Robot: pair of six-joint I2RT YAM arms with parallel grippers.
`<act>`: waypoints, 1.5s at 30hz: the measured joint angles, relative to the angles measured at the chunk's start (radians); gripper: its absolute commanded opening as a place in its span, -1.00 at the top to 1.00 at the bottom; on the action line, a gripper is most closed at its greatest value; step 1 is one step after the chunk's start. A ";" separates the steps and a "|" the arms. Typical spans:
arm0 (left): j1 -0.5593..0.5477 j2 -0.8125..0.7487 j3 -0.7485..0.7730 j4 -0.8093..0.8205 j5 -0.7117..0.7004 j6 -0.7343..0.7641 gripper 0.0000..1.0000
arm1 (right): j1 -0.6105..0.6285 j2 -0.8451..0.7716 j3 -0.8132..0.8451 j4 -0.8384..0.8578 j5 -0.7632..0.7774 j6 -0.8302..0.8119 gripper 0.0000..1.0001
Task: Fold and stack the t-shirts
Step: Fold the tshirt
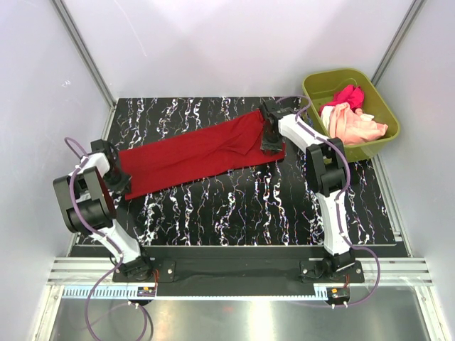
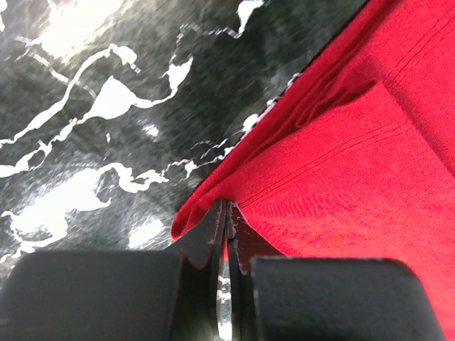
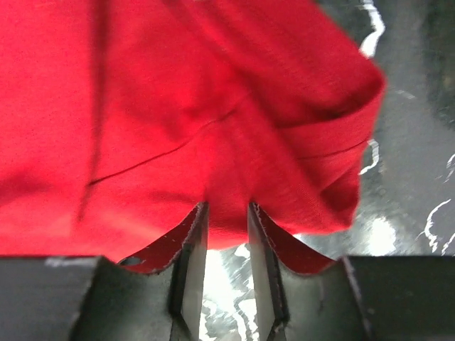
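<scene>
The deep red t-shirt (image 1: 199,153) lies stretched diagonally across the worktop (image 1: 284,206), left pincer (image 1: 119,181) at its lower-left end, right pincer (image 1: 272,138) at its upper-right; olive tub (image 1: 370,145) upper right.

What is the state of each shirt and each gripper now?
Red t-shirt: folded into a long band, lying flat.
Left gripper: shut on that shirt's edge.
Right gripper: open, shirt edge between its jaws.
Pink t-shirt: crumpled in the tub.
Peach t-shirt: crumpled in the tub.

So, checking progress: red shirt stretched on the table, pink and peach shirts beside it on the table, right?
No. Red shirt stretched on the table, yes; the pink shirt and peach shirt lie in the green tub, per the top view.
</scene>
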 measured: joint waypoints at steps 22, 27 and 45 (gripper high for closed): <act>-0.163 -0.277 -0.154 -0.158 -0.010 -0.072 0.33 | -0.079 0.071 0.129 -0.014 0.066 -0.111 -0.14; -0.209 -0.439 -0.149 -0.210 -0.022 -0.093 0.22 | -0.084 0.039 0.148 -0.025 0.043 -0.087 -0.20; -0.295 -0.183 0.074 -0.111 0.056 0.130 0.05 | -0.099 0.032 0.165 -0.062 -0.068 -0.024 -0.02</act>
